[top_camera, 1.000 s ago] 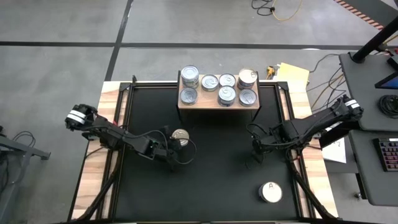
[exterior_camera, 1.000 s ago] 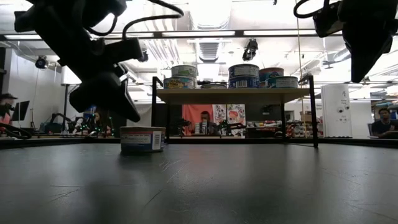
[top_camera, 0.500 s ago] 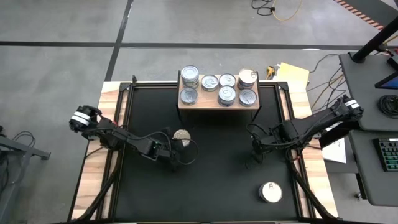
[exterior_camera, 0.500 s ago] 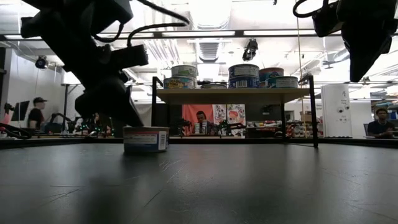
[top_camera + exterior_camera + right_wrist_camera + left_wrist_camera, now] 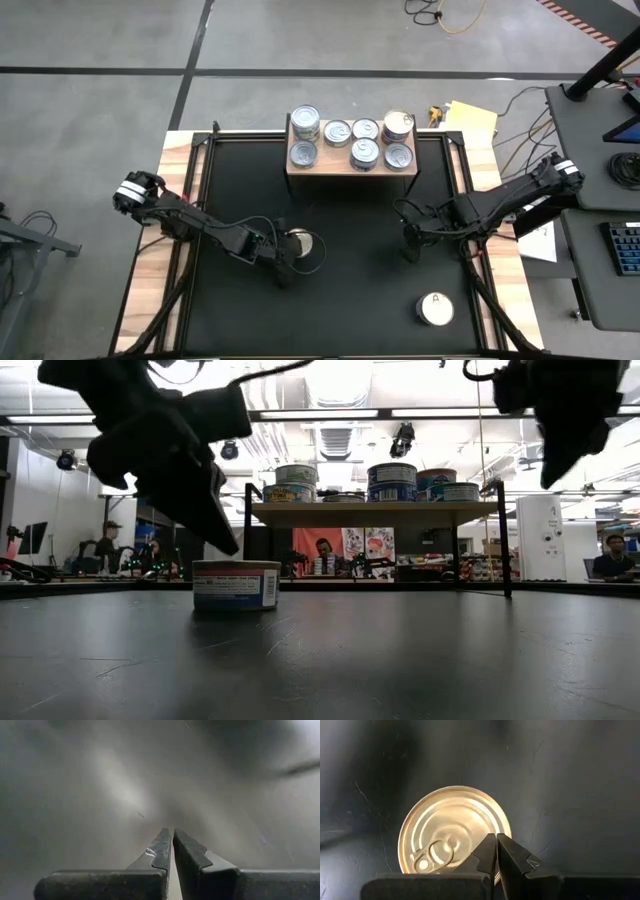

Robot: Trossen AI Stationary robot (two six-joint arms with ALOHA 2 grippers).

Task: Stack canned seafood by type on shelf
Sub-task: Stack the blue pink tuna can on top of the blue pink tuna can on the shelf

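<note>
- The gold-topped tin (image 5: 299, 243) sits flat on the black tabletop (image 5: 350, 300), left of centre, lid up; its pull ring (image 5: 441, 853) lies toward the left gripper.
- The left gripper (image 5: 284, 258) hovers at its near-left edge, fingers pressed together, holding nothing.
- The right gripper (image 5: 408, 244) waits mid-right, likewise closed and empty.
- About ten tins stand upright on the far shelf (image 5: 352, 168).
- The white-topped tin (image 5: 435, 309) rests near-right.

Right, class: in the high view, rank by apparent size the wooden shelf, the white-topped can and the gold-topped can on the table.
1. Wooden shelf, clearly largest.
2. White-topped can.
3. Gold-topped can, smallest.
</note>
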